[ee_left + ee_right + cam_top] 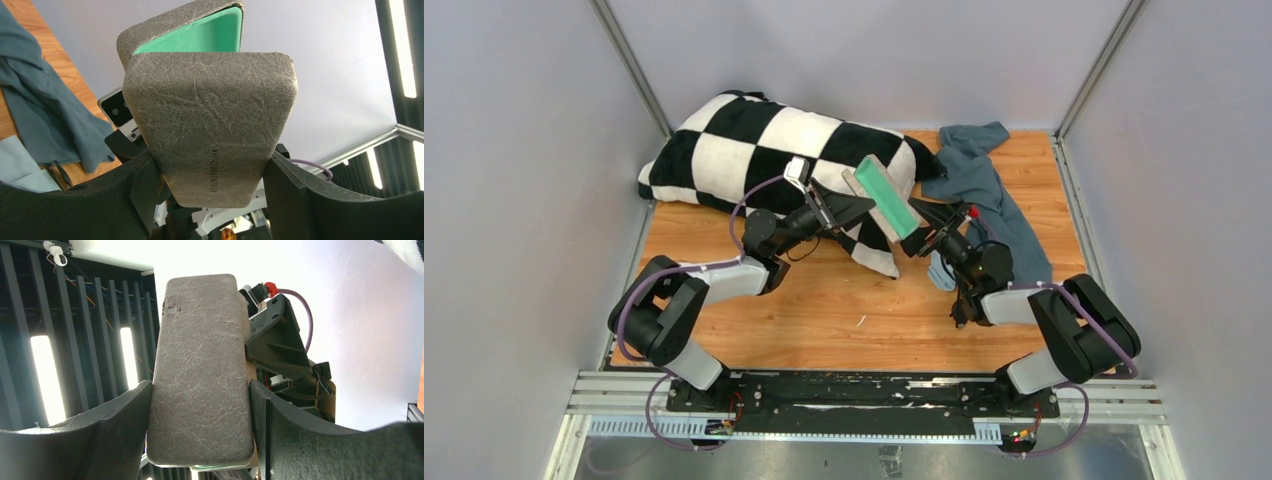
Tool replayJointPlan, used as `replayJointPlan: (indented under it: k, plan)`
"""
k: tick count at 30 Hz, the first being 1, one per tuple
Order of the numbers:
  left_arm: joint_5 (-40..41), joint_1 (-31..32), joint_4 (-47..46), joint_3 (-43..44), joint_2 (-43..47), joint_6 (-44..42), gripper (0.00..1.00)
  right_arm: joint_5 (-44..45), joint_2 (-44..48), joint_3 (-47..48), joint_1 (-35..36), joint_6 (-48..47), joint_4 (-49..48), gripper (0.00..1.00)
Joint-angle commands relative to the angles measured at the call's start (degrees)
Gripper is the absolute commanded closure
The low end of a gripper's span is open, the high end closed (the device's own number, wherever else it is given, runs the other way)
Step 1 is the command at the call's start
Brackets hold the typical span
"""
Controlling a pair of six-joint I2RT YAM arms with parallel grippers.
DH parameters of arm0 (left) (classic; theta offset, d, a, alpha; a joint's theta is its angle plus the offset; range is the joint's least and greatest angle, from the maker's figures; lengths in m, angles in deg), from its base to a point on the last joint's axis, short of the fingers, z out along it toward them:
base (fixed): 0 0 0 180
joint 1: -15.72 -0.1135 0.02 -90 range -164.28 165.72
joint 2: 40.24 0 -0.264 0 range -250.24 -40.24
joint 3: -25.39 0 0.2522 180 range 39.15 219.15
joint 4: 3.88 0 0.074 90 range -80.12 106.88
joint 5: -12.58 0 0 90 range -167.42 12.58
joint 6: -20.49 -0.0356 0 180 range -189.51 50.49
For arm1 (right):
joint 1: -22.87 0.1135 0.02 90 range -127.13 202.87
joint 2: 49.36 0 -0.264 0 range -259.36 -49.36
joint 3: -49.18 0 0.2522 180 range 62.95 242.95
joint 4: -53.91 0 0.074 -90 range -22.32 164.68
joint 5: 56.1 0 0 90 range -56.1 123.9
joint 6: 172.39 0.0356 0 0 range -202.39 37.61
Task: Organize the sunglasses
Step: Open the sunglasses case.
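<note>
Grey, textured case [886,195] hangs in the air over the middle of the desk [824,320], held from both sides. Its lid stands open, showing a green lining [200,37]. The left fingers [100,200] are clamped on the body of the case, one finger against each long side. The right fingers [115,430] are likewise clenched on the grey shell [200,380], pressing it from both sides. From above, the left fingers [844,208] meet the case on its left and the right fingers [929,222] on its right.

The sunglasses show in no view; whether they lie inside the case cannot be told.

A black-and-white checked pillow [764,140] fills the far left corner, reaching under the case. A dark cloth [979,185] sprawls by the far right corner, and a pale cloth [941,272] lies near the right arm.
</note>
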Motion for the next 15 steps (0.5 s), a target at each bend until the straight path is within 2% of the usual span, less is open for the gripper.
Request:
replayJointPlan:
  k: [1,15]
  plan:
    - [-6.7,0.6,-15.0,1.7,4.7,-2.0,1.0,2.4,-1.6,-3.6,0.6,17.0,0.4,1.0]
    - [-14.5,0.6,-15.1,4.1,7.8,-4.6,1.0,4.1,-1.5,-4.1,0.6,19.0,0.5,1.0]
